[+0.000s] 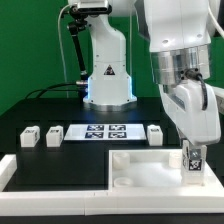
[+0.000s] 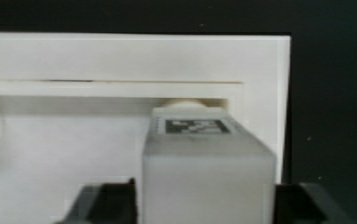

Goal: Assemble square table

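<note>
Wrist view: the two-finger gripper (image 2: 201, 208) is seen clamped on a small white block leg with a black-and-white tag (image 2: 201, 165), with dark fingers (image 2: 107, 203) pressed to its sides. Just beyond the gripper, a white plastic square tabletop slab (image 2: 86, 130) is spread, with a rounded corner socket (image 2: 189, 103) at the leg's tip. Well apart from the gripper, toward the exterior view's left, three loose white block legs (image 1: 52, 132) and the marker board (image 1: 105, 131) are lined up on the black table (image 1: 30, 110).
</note>
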Controlling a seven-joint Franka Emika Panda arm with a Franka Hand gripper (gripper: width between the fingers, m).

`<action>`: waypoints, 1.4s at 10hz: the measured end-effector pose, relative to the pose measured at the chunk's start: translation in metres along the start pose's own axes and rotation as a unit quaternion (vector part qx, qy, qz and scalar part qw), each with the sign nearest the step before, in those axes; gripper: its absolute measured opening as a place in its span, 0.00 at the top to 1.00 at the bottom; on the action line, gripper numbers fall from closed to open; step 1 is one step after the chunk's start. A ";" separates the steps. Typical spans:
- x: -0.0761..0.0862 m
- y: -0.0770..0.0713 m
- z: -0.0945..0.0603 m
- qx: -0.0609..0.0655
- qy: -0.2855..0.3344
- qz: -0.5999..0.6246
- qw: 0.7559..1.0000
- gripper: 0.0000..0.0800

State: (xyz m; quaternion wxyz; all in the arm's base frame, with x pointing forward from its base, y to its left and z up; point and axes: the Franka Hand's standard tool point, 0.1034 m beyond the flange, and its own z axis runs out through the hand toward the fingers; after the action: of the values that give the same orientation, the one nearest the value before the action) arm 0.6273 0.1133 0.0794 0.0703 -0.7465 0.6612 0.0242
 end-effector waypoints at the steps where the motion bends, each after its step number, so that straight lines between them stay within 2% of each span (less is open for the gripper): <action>1: -0.001 0.003 0.000 -0.019 -0.003 -0.105 0.994 0.37; 2: -0.003 0.002 0.001 -0.016 -0.004 -0.167 0.986 0.23; 3: -0.003 0.002 0.002 -0.016 -0.006 -0.249 0.968 0.23; 5: -0.003 0.002 0.002 -0.016 -0.007 -0.290 0.957 0.19; 6: -0.002 0.002 0.002 -0.016 -0.007 -0.334 0.942 0.19; 7: -0.002 0.003 0.003 -0.023 -0.003 -0.402 0.915 0.19; 8: -0.004 0.001 0.004 -0.039 0.010 -0.498 0.866 0.19; 10: -0.008 -0.003 0.006 -0.042 0.012 -0.605 0.795 0.19; 11: -0.009 -0.003 0.007 -0.041 0.011 -0.586 0.809 0.19; 13: -0.009 -0.002 0.007 -0.041 0.011 -0.580 0.813 0.50; 14: -0.008 -0.002 0.007 -0.041 0.013 -0.543 0.838 0.63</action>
State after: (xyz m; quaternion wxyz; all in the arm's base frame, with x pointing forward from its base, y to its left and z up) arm 0.6286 0.1221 0.0738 0.0329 -0.9883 0.1486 -0.0005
